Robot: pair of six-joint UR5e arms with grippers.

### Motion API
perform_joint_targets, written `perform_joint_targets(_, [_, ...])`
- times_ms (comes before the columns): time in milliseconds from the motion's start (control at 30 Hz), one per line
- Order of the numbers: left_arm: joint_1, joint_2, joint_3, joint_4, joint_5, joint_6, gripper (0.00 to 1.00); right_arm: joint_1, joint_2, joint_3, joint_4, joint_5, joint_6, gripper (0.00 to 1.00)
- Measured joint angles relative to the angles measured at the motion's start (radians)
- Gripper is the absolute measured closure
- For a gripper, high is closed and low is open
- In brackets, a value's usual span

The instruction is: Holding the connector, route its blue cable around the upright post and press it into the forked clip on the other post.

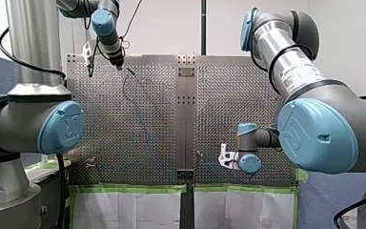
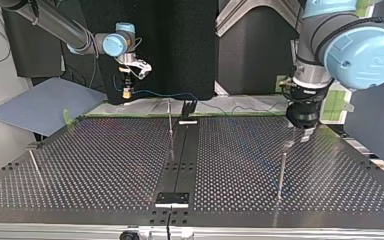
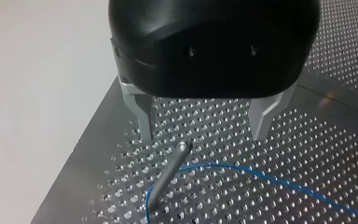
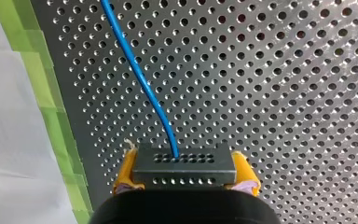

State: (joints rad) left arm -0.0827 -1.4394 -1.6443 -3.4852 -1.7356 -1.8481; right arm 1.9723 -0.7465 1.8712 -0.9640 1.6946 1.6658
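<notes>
My right gripper [image 4: 185,161], mostly cut off, pinches one dark perforated block connector [image 4: 184,171] between yellow pads [image 4: 126,170] above the perforated metal table [image 4: 284,70]. Its one blue cable [image 4: 142,84] curves round a slim metal post [image 3: 168,175] just ahead of my left gripper's [image 3: 203,137] two wide-spread, empty metal fingers [image 3: 142,116]. The forked clip is indiscernible.

Shiny perforated metal table [image 3: 307,154], smooth metal post [image 3: 170,170], matt connector [image 4: 184,170].

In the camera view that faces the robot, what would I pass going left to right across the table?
Thin rod → my right hand, gripping the connector → upright middle post → my left hand, open.
</notes>
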Motion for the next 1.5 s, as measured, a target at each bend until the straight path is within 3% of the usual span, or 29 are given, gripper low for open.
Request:
perform_joint_targets(200, [-0.012, 0.0, 0.0, -0.002, -0.034, 0.001, 0.0, 0.001, 0.0, 0.0, 0.003, 0.0, -0.001, 1.0])
perform_joint_targets(1500, [-0.051, 0.0, -0.006, -0.002, -0.075, -0.006, 0.0, 0.005, 0.0, 0.0, -0.001, 0.001, 0.004, 1.0])
